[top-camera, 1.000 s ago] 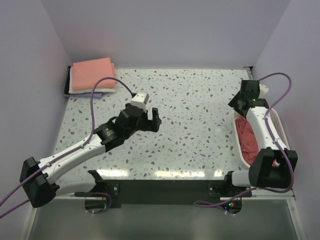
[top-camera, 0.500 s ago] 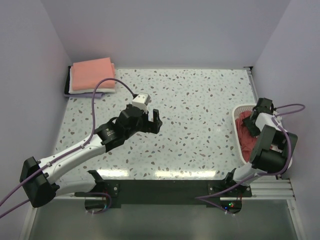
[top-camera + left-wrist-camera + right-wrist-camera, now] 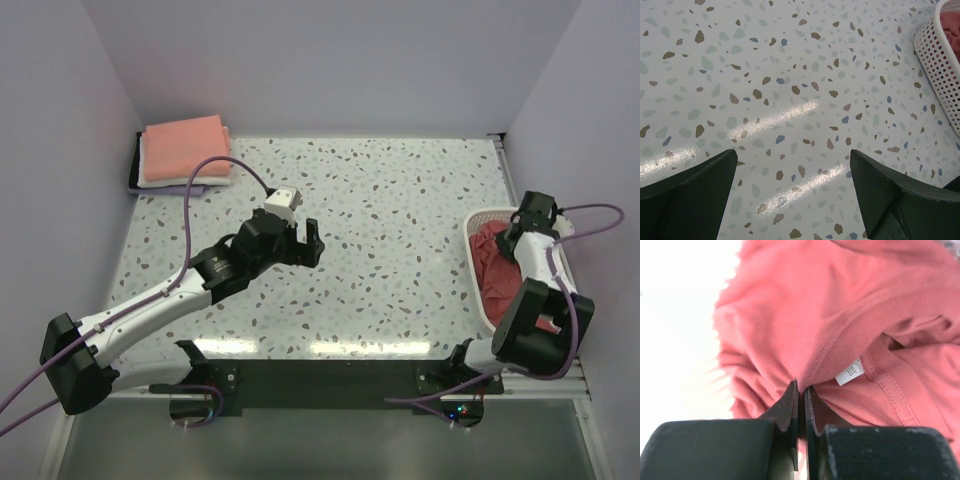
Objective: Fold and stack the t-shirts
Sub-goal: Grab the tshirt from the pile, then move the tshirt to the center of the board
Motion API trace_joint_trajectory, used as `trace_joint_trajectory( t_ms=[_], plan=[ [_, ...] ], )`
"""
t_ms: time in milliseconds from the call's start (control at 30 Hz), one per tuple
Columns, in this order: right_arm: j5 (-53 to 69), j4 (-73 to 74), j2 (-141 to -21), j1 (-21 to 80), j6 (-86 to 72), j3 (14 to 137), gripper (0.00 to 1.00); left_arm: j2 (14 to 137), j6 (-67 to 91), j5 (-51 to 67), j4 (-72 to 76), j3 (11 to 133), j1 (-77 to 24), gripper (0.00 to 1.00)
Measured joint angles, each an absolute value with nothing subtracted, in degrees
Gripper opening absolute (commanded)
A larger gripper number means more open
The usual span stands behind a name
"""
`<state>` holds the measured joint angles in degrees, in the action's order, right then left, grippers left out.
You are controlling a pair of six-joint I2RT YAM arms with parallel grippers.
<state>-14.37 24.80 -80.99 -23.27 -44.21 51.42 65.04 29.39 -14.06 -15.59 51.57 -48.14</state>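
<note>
One red t-shirt, one folded stack, one basket.

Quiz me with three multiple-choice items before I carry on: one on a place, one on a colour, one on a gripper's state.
1. Where is the dusty-red cloth t-shirt?
A. in the white perforated plastic basket
B. flat mid-table
C. on the floor
2. Top colour of the folded cloth stack?
A. white
B. salmon-pink
C. green
3. The right gripper is:
A. wide open
B. hidden
C. shut on the red t-shirt
Answers: A, red cloth fills the basket; B, the salmon-pink tee lies uppermost; C, its jaws pinch cloth beside the white neck label.
</note>
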Motion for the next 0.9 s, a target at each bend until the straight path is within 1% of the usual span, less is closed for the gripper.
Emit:
trace_joint_trajectory(
  t_ms=[133, 300, 467, 567, 767, 900],
  plan=[
    [-12.7, 28.3, -76.6, -23.3, -42.6, 55.6, 0.0, 65.0, 29.4, -14.1, -15.6, 51.6, -48.1, 1.0],
    [-8.4, 30.9, -73.2, -23.2, -41.3, 64.8, 0.0, 65.0, 29.4, -14.1, -15.7, 51.6, -48.1, 1.0],
    [-2.3, 35.0, -73.9, -21.7, -40.9, 80.4, 0.0, 64.9, 29.4, -14.3, -16.0, 52.3, -48.1, 1.0],
    [-1.4, 36.7, -75.6, -16.9, -40.7, 91.7, 0.0, 64.2, 29.4, -14.9, -16.1, 52.8, -48.1, 1.0],
    [1.6, 37.9, -81.4, -1.7, -40.4, 116.2, 0.0, 60.8, 29.4, -16.8, -16.0, 53.3, -48.1, 1.0],
    [8.2, 33.5, -83.0, 5.1, -42.7, 123.6, 0.0, 58.7, 29.4, -18.9, -16.0, 53.3, -48.1, 1.0]
  ],
)
